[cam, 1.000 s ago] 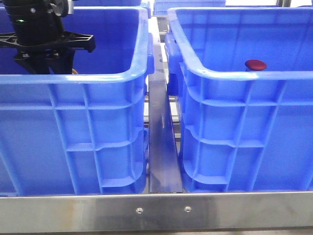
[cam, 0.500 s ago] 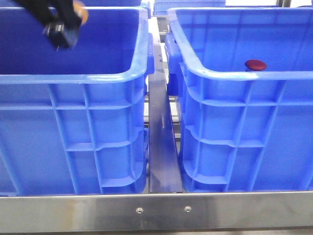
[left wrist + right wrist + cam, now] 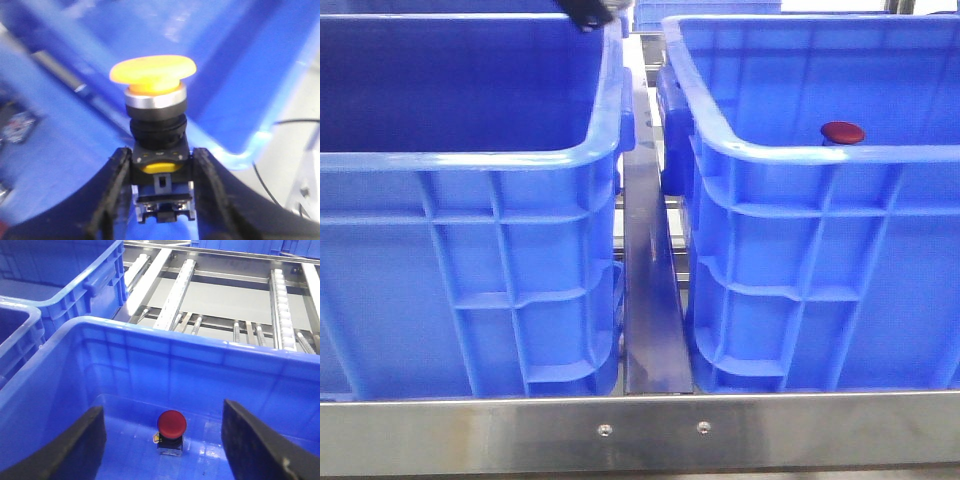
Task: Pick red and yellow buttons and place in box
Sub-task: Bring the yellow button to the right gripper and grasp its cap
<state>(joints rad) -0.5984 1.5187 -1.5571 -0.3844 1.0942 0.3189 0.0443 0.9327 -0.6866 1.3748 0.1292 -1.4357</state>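
**Yellow one's in the air, red one's already home**

Going left to right: the left crate [image 3: 470, 230] looks empty from the front. The left pincer [image 3: 161, 200] is pinching the yellow button [image 3: 153, 75] by its black body, just poking into the front view's top edge. I'd say we're mid-carry. In the right crate [image 3: 820, 250] the red button [image 3: 171, 423] sits on the floor, under the spread, empty right pincer [image 3: 162, 440]. Next move: get the yellow above that crate and release.
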